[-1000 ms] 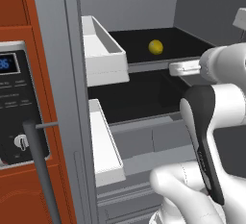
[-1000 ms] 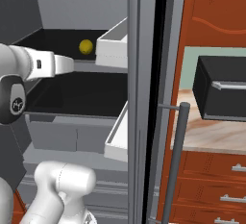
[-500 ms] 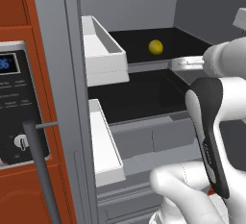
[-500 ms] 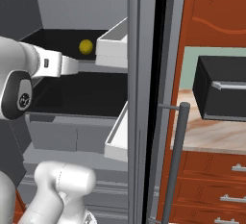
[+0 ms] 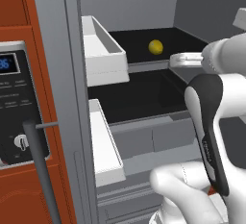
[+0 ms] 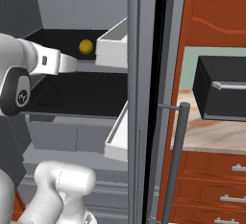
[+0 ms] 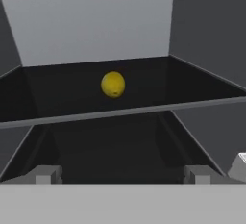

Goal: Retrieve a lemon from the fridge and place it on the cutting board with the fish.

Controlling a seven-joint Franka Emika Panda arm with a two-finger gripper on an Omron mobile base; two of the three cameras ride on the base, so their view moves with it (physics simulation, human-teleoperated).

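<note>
Grey fridge [image 5: 139, 6] interior ahead, doors swung wide, orange-brown cabinetry on both sides.

Tool [image 7: 122, 174] poised at the front of the compartment, level with the upper black shelf [image 7: 144, 91], fingers [image 7: 45, 174] spread fully apart and holding nothing. Seen from the left base as a white hand [image 5: 185, 59] reaching in from 3 o'clock, well short of the fruit.

Lemon [image 7: 113, 84] at 12 o'clock from the tool, resting alone on the upper shelf, slightly left of centre, well apart from the fingers; same fruit visible from both bases [image 5: 155, 46] [image 6: 86, 46].

Best approach, judged from this: advance straight in along the shelf, shade a touch toward 11 o'clock to centre the fruit between the fingers, stay just above the shelf lip, close only once both fingers flank the widest part. Risk of nudging it backward if one finger arrives first.

Lemon round-oval, bright yellow, faintly dimpled, likely to roll. Shelf flat, glossy black, thin pale front edge. Walls matte grey. White door bins [image 5: 102, 55] boxy and thin-walled, at 9 o'clock of the arm's path. Long grey bar handle [image 6: 174, 160] outside.
</note>
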